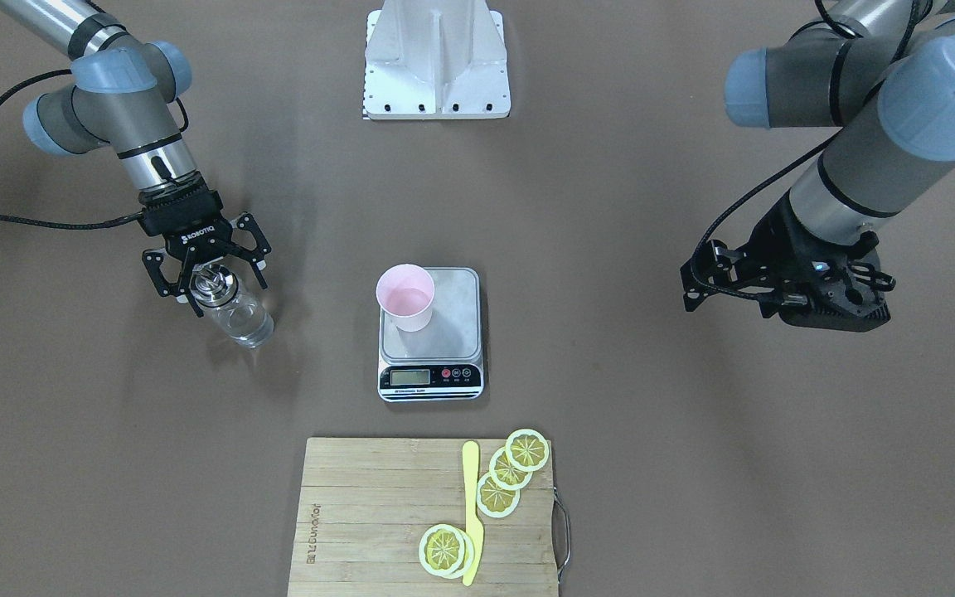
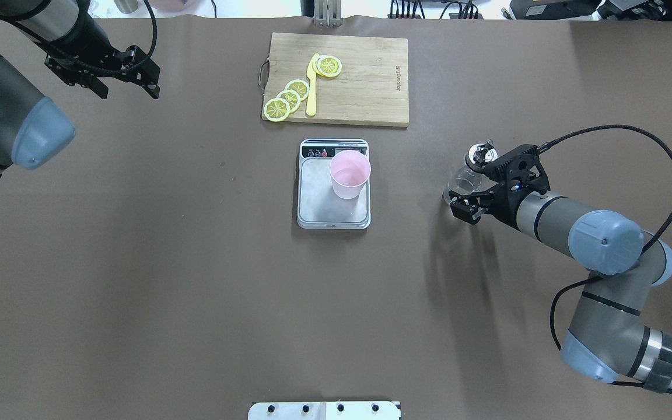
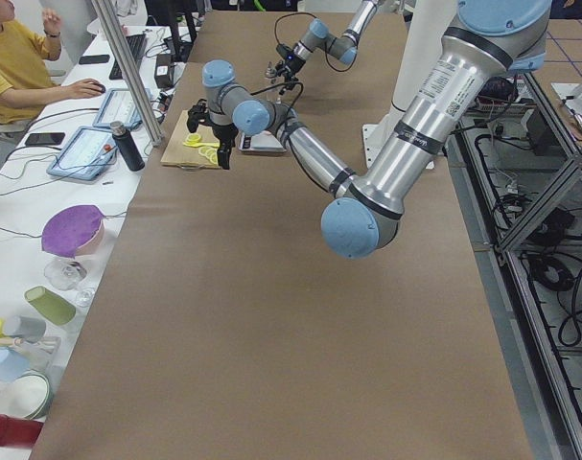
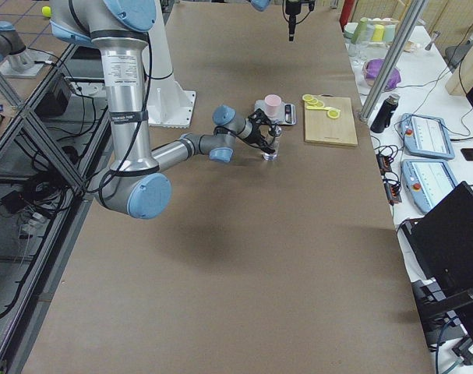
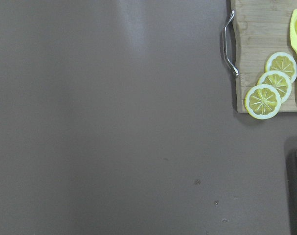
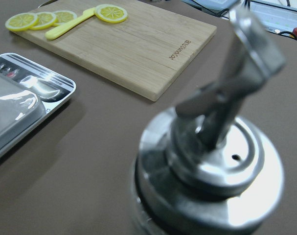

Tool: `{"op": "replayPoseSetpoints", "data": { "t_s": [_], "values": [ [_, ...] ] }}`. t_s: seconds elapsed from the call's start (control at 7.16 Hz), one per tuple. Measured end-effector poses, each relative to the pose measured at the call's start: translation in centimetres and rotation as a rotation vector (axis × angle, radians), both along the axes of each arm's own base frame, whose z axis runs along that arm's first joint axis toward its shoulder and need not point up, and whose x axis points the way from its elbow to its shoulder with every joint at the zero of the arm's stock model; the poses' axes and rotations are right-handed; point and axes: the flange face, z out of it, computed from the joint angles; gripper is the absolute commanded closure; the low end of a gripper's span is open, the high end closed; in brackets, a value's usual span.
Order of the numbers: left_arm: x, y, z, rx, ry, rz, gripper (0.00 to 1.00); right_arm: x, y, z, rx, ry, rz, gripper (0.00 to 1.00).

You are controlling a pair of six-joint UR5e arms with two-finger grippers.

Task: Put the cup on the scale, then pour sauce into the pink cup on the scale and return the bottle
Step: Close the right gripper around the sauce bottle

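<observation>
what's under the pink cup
The scale: the pink cup stands on its silver weighing plate, off-centre toward the robot's right. The patch of plate directly beneath the cup's base is covered, so nothing more shows there.

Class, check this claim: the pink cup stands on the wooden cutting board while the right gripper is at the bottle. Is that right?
No. The cup stands on the scale, not on the cutting board, as the overhead exterior view shows. The right gripper is indeed at the bottle.
</observation>
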Motion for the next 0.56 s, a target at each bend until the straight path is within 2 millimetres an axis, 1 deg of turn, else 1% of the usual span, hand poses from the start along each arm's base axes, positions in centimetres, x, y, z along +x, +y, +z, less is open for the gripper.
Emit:
{"op": "replayPoseSetpoints", "data": {
  "t_s": [0.28,0.56],
  "values": [
    [0.0,0.0,-0.02,0.0,0.0,0.0,0.0,0.07,-0.37,-0.01,0.008,-0.006,0.016,0.06],
    [0.01,-0.02,-0.13,0.002,0.001,0.0,0.0,0.77,-0.41,0.2,0.028,-0.035,0.052,0.06]
  ]
}}
